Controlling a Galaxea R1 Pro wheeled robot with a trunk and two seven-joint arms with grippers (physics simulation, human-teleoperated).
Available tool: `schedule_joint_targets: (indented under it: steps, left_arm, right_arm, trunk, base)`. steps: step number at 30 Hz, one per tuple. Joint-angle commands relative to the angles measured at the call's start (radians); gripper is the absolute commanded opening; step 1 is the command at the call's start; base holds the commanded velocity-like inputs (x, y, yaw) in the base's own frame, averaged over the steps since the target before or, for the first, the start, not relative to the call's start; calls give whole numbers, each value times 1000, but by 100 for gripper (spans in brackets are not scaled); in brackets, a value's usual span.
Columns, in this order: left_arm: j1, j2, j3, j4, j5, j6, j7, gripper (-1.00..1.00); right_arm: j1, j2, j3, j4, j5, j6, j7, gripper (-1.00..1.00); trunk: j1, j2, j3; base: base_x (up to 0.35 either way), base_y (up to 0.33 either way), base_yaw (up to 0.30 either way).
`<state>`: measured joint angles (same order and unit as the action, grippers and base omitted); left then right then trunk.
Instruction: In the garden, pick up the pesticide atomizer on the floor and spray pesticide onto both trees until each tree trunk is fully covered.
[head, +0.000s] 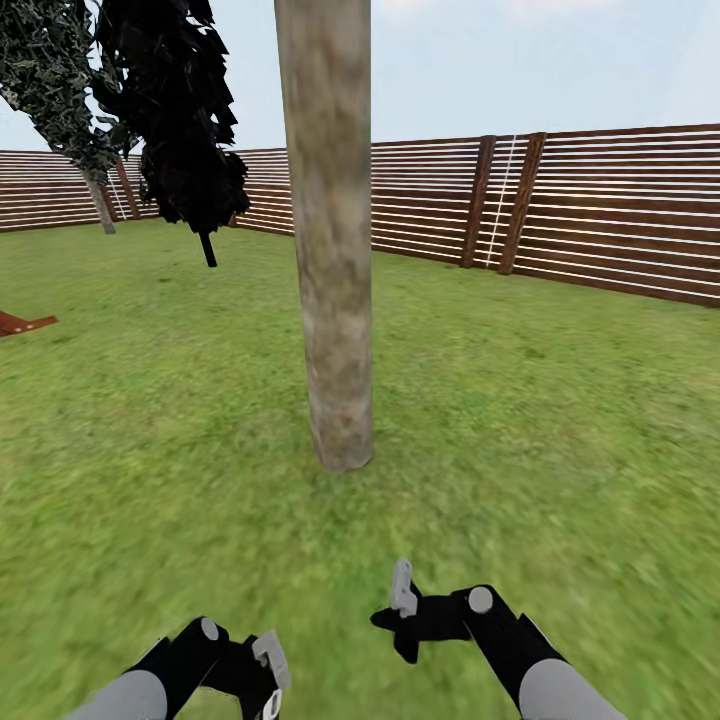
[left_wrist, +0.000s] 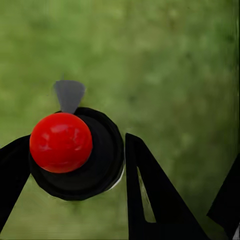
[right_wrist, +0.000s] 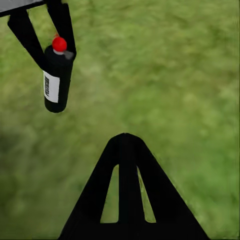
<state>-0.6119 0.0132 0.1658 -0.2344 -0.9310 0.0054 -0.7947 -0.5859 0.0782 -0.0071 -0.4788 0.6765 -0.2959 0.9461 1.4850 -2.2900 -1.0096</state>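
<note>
You are on a green lawn (head: 560, 420) closed in by a red-brown slat fence (head: 620, 210) under a pale sky. Straight ahead of you stands a thick, pale grey-beige tree trunk (head: 332, 250), upright, its foot in the grass just beyond your arms. Further off to your left stands a second tree (head: 60, 80) with mottled dark green-grey foliage and a thinner-looking trunk near the fence, and beside it a black-leaved plant (head: 180, 120) on a thin dark stem. A red-brown wooden edge (head: 22, 323) pokes in at the far left of the head view.

Your left gripper (head: 262, 672) sits low at the bottom of the head view. The left wrist view shows the pesticide atomizer (left_wrist: 75, 152) from above: red top, black body, grey nozzle, pressed between the dark fingers (left_wrist: 155, 195), so the jaws are clamped on it. From the right wrist view you see the same bottle (right_wrist: 56, 80) hanging upright over the grass in that gripper, white label on its side, well above the ground.

Your right gripper (head: 402, 625) hovers over the grass nearer the trunk, nothing between its fingers. Its jaws are shut together.
</note>
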Motion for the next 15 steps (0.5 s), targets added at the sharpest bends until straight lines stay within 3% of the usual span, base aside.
schedule_joint_targets:
  steps: [1,6,11,15]
  left_arm:
    - [0,-11,-1,-2,-10,0,0,-100]
    - [0,-41,4,-2,-9,-16,-7,-100]
    - [0,-111,4,-25,-2,-53,-30,-100]
    - [-11,-134,5,-31,0,-53,-32,-100]
  right_arm:
    - [0,9,0,-1,0,19,1,-100]
    - [0,28,1,-3,0,38,2,-100]
    - [0,41,1,-3,0,38,2,-100]
    - [0,41,1,-3,0,38,2,-100]
  trunk:
    - [0,0,0]
    - [0,0,0]
    - [0,0,0]
    - [0,0,0]
  base:
    - [0,0,0]
    - [0,0,0]
    - [0,0,0]
    - [0,0,0]
